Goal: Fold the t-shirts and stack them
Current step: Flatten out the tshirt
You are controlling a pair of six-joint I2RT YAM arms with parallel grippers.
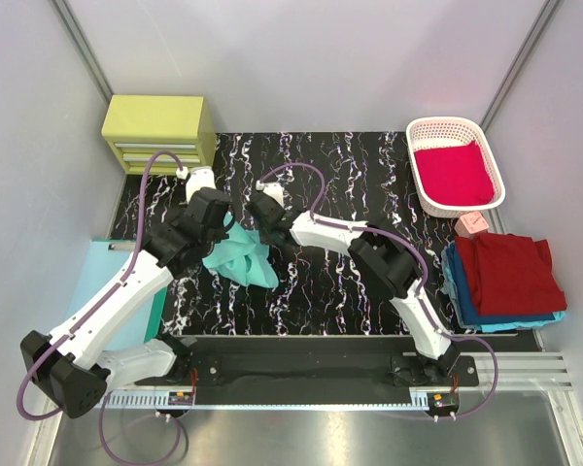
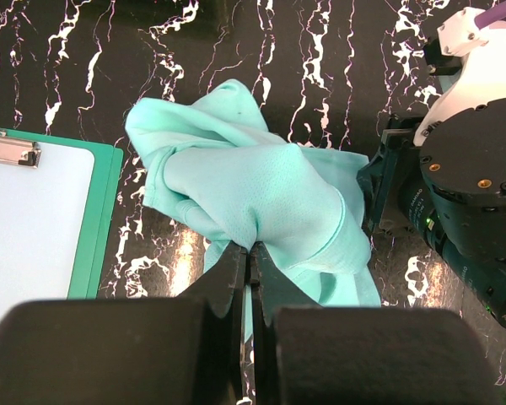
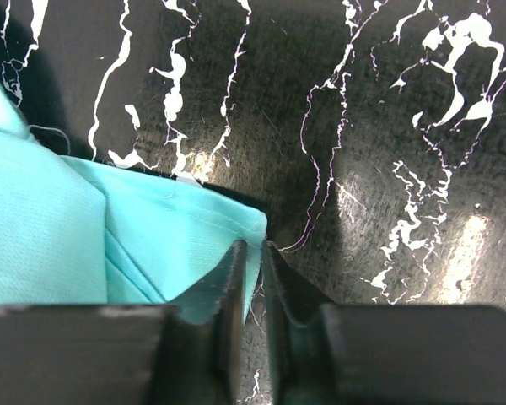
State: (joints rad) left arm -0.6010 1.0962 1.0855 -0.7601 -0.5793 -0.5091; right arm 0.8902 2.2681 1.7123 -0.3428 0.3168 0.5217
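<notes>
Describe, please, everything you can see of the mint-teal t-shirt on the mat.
The mint-teal t-shirt is thin, soft knit cloth with a stitched hem, crumpled into a loose bunch and not folded. It lies on the black white-veined mat between the two arms, left of centre. The left gripper pinches a raised fold of it with its jaws closed. The right gripper nips a hem corner on the other side. Nothing else touches it.

T-shirt (image 1: pixel 245 264) on mat (image 1: pixel 321 184) left of centre; clipboard (image 2: pixel 34 228) to its left; basket (image 1: pixel 445 124) behind shirt stack (image 1: pixel 505 272), right.
</notes>
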